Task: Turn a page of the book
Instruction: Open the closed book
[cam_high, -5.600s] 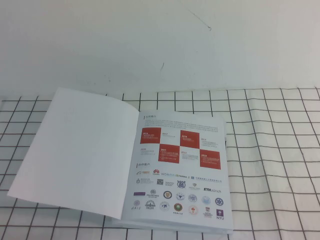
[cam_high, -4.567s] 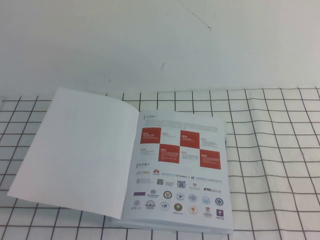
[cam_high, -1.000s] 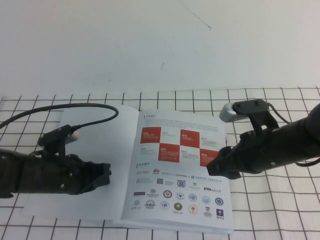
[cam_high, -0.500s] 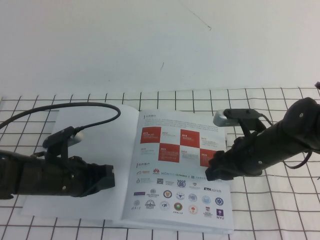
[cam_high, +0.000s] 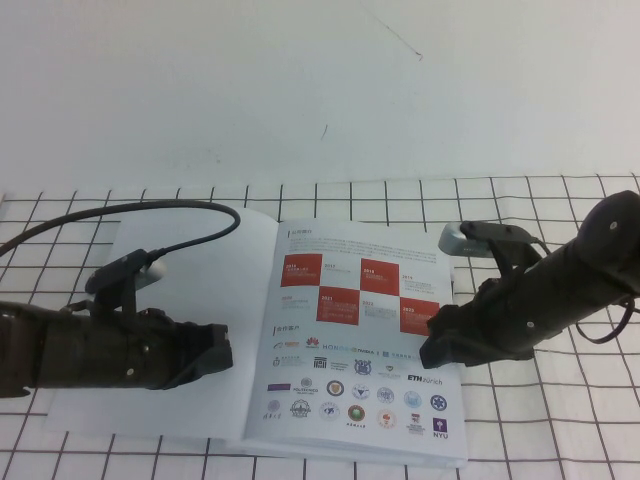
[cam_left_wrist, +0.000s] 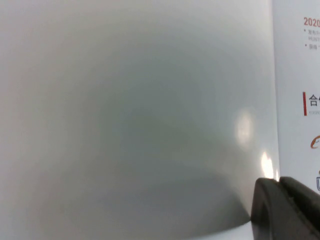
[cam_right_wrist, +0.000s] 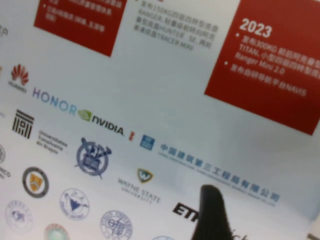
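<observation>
The book lies open on the grid cloth. Its left side is a blank white sheet. The page on the right shows red checker squares above rows of small logos and lies flat. My left gripper is low over the blank sheet near the spine. Its fingers are shut, empty, and rest by the sheet's inner edge. My right gripper is over the page's right edge, beside the lowest red square. Its dark tip shows over the ETH logo in the right wrist view.
The black-lined white grid cloth covers the table around the book. A plain white surface lies beyond it. The left arm's black cable arcs over the blank sheet's far edge.
Both arms have come in over the book since the first frames. In the last second the right gripper has dropped closer to the page's right edge and the left gripper has edged toward the spine.
</observation>
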